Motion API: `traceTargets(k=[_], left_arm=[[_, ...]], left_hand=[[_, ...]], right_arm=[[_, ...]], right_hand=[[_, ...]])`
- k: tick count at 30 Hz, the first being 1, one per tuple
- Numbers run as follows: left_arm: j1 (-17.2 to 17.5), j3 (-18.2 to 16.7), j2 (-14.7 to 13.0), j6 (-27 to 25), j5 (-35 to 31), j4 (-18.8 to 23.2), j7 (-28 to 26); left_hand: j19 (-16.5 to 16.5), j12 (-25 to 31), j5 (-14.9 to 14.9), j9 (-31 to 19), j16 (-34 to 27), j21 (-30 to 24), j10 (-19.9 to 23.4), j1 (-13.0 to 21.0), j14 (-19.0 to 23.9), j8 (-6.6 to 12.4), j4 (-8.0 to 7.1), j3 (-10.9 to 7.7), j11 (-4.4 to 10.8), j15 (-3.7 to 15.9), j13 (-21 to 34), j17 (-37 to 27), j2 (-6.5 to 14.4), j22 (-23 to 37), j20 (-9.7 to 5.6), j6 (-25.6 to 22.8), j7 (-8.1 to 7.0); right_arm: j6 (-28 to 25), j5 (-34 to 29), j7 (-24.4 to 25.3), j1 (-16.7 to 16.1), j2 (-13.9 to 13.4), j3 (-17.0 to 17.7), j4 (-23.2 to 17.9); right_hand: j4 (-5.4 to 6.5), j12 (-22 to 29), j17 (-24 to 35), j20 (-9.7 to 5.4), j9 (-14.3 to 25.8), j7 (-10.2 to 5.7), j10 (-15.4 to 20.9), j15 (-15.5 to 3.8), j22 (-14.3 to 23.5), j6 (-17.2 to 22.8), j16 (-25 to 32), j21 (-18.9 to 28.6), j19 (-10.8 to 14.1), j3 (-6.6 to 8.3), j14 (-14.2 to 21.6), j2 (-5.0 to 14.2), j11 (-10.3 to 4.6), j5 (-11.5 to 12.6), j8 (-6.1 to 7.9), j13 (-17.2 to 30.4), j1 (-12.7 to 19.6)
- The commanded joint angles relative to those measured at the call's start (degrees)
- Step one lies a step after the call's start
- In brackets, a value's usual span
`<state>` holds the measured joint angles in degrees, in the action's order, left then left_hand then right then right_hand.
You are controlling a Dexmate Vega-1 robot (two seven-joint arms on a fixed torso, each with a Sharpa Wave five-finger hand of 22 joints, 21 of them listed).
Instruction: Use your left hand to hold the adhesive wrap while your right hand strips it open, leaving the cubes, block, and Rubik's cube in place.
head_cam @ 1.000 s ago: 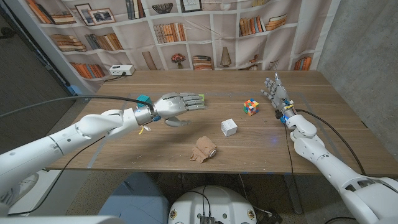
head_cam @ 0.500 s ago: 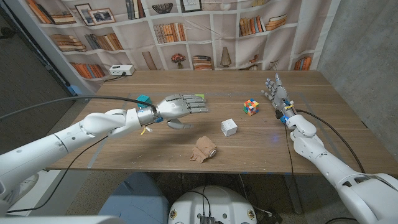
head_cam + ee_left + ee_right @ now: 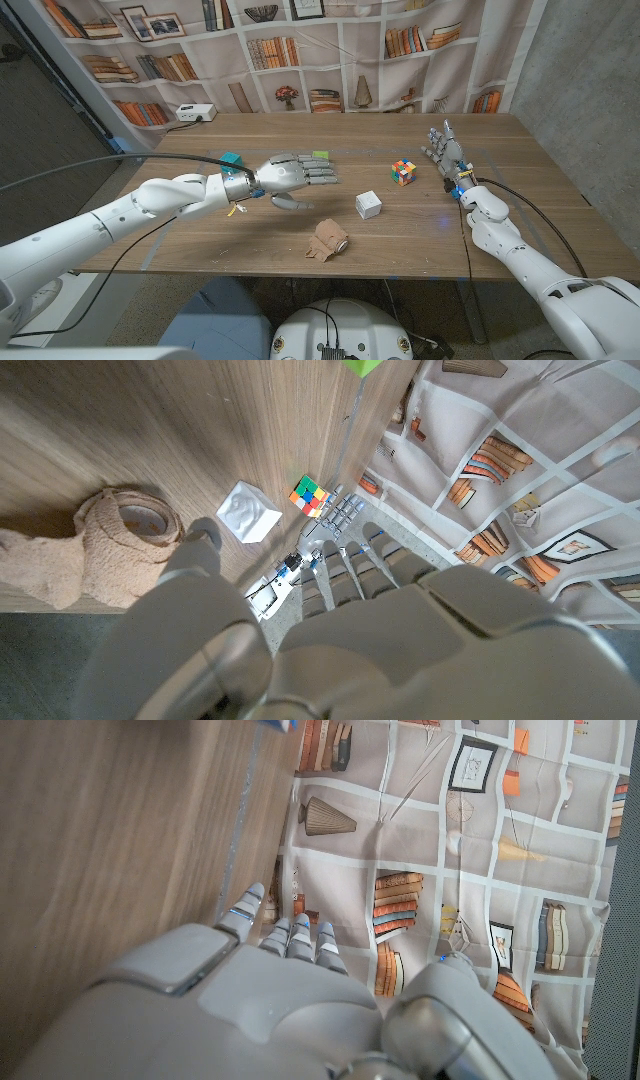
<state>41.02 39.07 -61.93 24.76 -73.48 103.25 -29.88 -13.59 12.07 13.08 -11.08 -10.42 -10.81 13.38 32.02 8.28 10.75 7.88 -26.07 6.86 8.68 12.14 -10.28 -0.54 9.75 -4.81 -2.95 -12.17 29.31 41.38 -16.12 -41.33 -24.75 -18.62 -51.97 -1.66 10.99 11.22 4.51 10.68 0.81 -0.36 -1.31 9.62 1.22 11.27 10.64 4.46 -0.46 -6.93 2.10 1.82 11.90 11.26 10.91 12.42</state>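
The tan adhesive wrap (image 3: 328, 240) lies near the table's front edge, a loose tail trailing from its roll; it also shows in the left wrist view (image 3: 90, 555). My left hand (image 3: 290, 178) hovers open behind and to the left of it, fingers stretched out and holding nothing. A white cube (image 3: 368, 204) sits just right of the wrap, and the Rubik's cube (image 3: 403, 172) lies farther back. My right hand (image 3: 443, 148) stands open at the right side of the table, fingers pointing away, well apart from the wrap. A teal cube (image 3: 232, 159) and a green block (image 3: 320, 155) sit behind my left hand.
The wooden table (image 3: 480, 215) ends close in front of the wrap. A bookshelf backdrop (image 3: 330, 50) hangs behind the far edge, with a white box (image 3: 195, 113) at the back left corner. In the left wrist view the white cube (image 3: 248, 513) and Rubik's cube (image 3: 309, 496) lie beyond the wrap.
My left hand has slid to the right, closer to the wrap, still open. The right hand and the objects have stayed put.
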Motion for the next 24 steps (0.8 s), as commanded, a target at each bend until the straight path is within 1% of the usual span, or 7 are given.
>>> traceTargets(k=[1, 3, 6, 11, 19, 24], left_arm=[[-0.8, 0.48, 0.19, 0.51, -1.12, 0.87, 0.88], [-0.89, 0.58, 0.34, 0.61, -1.08, 0.8, 1.02], [-1.27, 1.01, 0.73, 1.14, -1.19, 0.36, 1.23], [-2.36, 1.98, 1.12, 2.89, -1.67, -0.07, 2.48], [-2.43, 2.46, 1.51, 2.8, -1.94, -0.47, 1.93], [-2.61, 2.95, 1.72, 2.96, -2.38, -0.78, 1.54]], left_hand=[[0.22, 0.17, 0.42, -0.1, -0.25, -0.16, 0.21, 0.11, -0.14, 0.21, -0.15, -0.3, 0.2, 0.44, 0.22, -0.1, 0.62, 0.26, -0.22, 0.16, -0.08], [0.26, 0.12, 0.45, -0.11, -0.24, -0.15, 0.07, 0.26, -0.15, 0.25, -0.06, -0.35, 0.26, 0.42, 0.23, -0.07, 0.68, 0.26, -0.29, 0.18, -0.06], [0.28, 0.06, 0.51, -0.11, -0.21, -0.16, -0.12, 0.64, -0.13, 0.36, 0.14, -0.51, 0.33, 0.4, 0.24, -0.02, 0.89, 0.25, -0.23, 0.11, 0.01], [0.26, 0.08, 0.59, -0.12, -0.17, -0.19, -0.13, 1.54, -0.12, 0.6, 0.6, -0.86, 0.29, 0.39, 0.27, 0.07, 1.29, 0.24, -0.22, -0.06, 0.04], [0.11, 0.1, 0.57, -0.12, -0.18, -0.27, -0.18, 3.44, 0.06, 1.17, 1.38, -1.58, 0.43, 0.4, 0.32, 0.18, 2.24, 0.23, -0.15, -0.99, 0.05], [0.07, 0.18, 0.46, -0.12, -0.16, -0.29, -0.03, 4.13, 0.11, 1.24, 1.6, -1.75, 0.69, 0.41, 0.34, 0.22, 2.5, 0.23, -0.15, -1.03, 0.12]], right_arm=[[0.86, 0.29, -0.59, 0.02, 0.26, 0.33, 0.52], [0.58, 0.48, -0.48, -0.01, 0.33, 0.4, 0.5], [1.22, 0.81, -1.63, 0.56, 0.86, 0.45, 2.01], [1.37, 0.89, -2.08, 1.08, 1.17, 0.46, 3.26], [1.86, 1.05, -2.87, 1.62, 1.69, 0.55, 5.4], [1.97, 1.06, -2.96, 1.56, 1.75, 0.6, 5.65]], right_hand=[[-0.39, 0.38, 0.1, 0.43, 0.11, -0.29, -0.09, -0.38, 0.05, -0.02, 0.19, 0.03, -0.31, -0.03, -0.12, 0.26, -0.23, -0.05, -0.08, 0.14, 0.38], [-0.41, 0.41, 0.09, 0.46, 0.11, -0.32, 0.0, -0.4, 0.05, 0.01, 0.21, 0.02, -0.33, -0.04, -0.06, 0.25, -0.37, -0.05, -0.06, 0.14, 0.4], [-0.44, 0.45, 0.09, 0.42, 0.11, -0.37, 0.08, -0.4, 0.05, 0.05, 0.21, 0.04, -0.28, -0.04, -0.06, 0.24, -0.33, -0.06, -0.05, 0.14, 0.42], [-0.5, 0.44, 0.08, 0.43, 0.11, -0.36, 0.07, -0.38, 0.05, 0.1, 0.21, 0.05, -0.28, -0.03, -0.04, 0.26, -0.37, -0.06, -0.03, 0.13, 0.47], [-0.56, 0.45, 0.08, 0.43, 0.11, -0.43, 0.11, -0.42, 0.05, 0.16, 0.23, 0.05, -0.28, -0.04, 0.01, 0.26, -0.33, -0.07, -0.02, 0.13, 0.51], [-0.58, 0.45, 0.08, 0.46, 0.11, -0.41, 0.13, -0.44, 0.06, 0.16, 0.23, 0.05, -0.29, -0.05, 0.0, 0.26, -0.4, -0.08, -0.02, 0.13, 0.51]])
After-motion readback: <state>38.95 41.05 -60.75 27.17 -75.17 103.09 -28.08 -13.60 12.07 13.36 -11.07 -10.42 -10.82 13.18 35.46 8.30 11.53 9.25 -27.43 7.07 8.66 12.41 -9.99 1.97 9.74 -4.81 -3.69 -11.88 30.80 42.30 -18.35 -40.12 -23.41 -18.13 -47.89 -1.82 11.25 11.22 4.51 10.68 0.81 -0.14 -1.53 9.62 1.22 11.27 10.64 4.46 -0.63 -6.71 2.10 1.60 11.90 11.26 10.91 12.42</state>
